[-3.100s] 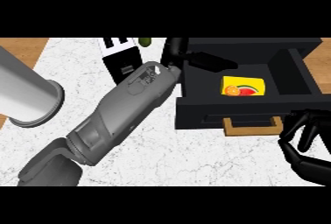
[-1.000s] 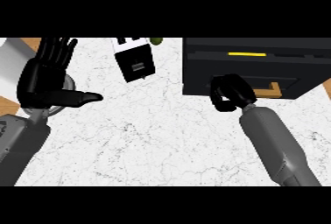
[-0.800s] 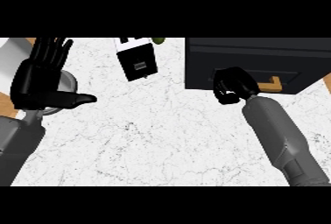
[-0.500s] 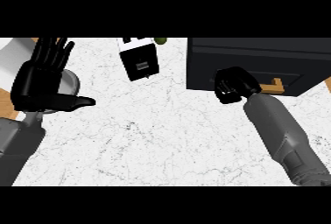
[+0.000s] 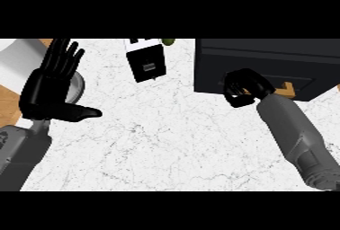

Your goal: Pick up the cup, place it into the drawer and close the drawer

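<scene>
Right hand (image 5: 240,88), fingers curled w/ nothing in them, sits against the shut drawer (image 5: 266,67) front at 2 o'clock. Cup partly visible behind the left hand. Left hand (image 5: 50,85) spread at 9 o'clock; black box (image 5: 147,65) at 12.

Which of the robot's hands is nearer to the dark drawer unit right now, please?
The right. The right hand, fingers curled, is against the front of the drawer unit by its handle; the left hand rests open at the counter's far left edge.
</scene>
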Robot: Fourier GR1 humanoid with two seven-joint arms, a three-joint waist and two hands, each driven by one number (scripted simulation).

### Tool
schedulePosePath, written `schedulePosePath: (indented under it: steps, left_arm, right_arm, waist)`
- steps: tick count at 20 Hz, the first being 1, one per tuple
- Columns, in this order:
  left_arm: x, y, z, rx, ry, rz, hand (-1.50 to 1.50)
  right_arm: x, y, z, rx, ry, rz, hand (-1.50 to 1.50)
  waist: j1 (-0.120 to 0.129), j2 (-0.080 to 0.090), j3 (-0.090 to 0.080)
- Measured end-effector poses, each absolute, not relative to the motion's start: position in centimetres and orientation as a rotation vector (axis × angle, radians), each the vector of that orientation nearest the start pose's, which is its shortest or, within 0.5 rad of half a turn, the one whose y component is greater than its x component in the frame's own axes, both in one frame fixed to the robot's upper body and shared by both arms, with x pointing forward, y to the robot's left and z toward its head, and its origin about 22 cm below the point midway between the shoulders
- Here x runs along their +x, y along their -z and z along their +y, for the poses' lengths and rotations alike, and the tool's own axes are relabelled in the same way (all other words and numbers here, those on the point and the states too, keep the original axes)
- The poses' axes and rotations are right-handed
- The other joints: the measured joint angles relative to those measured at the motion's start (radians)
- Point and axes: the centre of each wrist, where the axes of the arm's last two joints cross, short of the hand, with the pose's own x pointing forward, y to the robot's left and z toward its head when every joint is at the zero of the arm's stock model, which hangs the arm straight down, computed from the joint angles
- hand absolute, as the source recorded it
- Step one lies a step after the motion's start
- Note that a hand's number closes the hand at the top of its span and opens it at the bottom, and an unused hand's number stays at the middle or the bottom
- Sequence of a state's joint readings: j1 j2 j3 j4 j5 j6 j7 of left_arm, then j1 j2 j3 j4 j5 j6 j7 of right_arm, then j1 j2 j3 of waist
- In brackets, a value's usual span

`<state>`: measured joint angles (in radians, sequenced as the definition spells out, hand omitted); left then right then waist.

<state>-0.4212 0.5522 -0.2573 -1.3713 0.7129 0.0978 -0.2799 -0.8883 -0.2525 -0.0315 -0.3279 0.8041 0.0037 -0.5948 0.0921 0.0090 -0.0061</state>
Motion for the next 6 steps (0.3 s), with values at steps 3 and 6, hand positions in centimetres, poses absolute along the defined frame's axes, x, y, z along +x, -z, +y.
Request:
schedulePosePath:
  steps: [3, 6]
  left_arm:
    - [32.98, -9.08, 27.46, -0.251, 0.054, -1.892, -1.5]
    - [32.97, -8.72, 27.16, -0.259, 0.054, -1.89, -1.5]
  right_arm:
    - [41.7, -0.93, -25.12, -0.339, -1.195, -1.598, 1.5]
    - [41.66, -0.86, -25.34, -0.327, -1.182, -1.613, 1.5]
  waist:
    - [0.003, 0.003, 0.0]
    - [0.006, 0.005, 0.0]
